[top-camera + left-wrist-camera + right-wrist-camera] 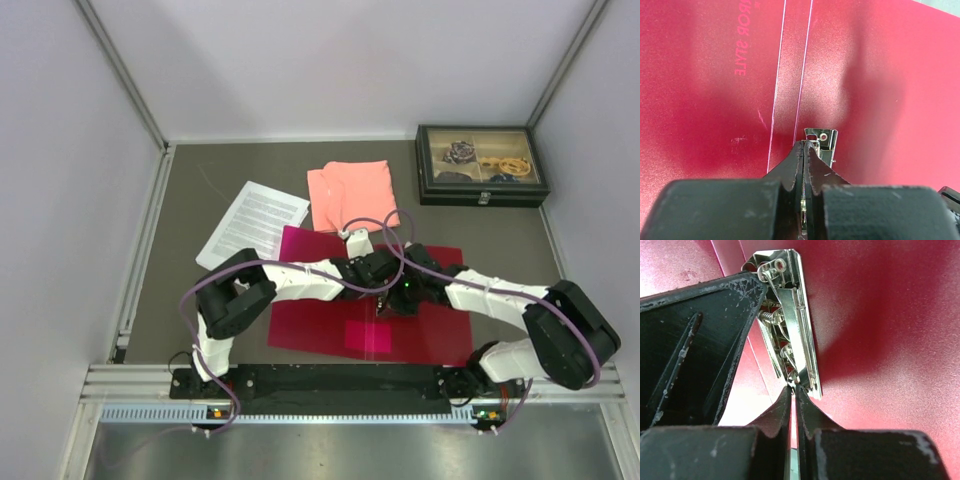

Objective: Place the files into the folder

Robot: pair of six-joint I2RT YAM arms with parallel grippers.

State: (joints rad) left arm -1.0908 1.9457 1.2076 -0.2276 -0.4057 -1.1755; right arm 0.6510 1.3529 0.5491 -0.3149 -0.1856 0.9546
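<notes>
The crimson-red folder [320,330] lies open and flat at the near middle of the table. Its metal clip [824,137] sits beside the spine. My left gripper [384,287] reaches in from the left; in the left wrist view it [805,145] is shut with a strip of the clip's metal between its fingers. My right gripper [394,300] comes from the right; in the right wrist view it [792,390] is shut, tips pinched at the near end of the clip [797,325]. The files [252,223], white printed sheets, lie on the table at the far left of the folder, apart from both grippers.
A salmon-pink folded cloth [350,195] lies behind the folder, its near edge close to it. A dark glass-lidded box [482,165] with small items stands at the back right. Grey walls enclose the table on three sides.
</notes>
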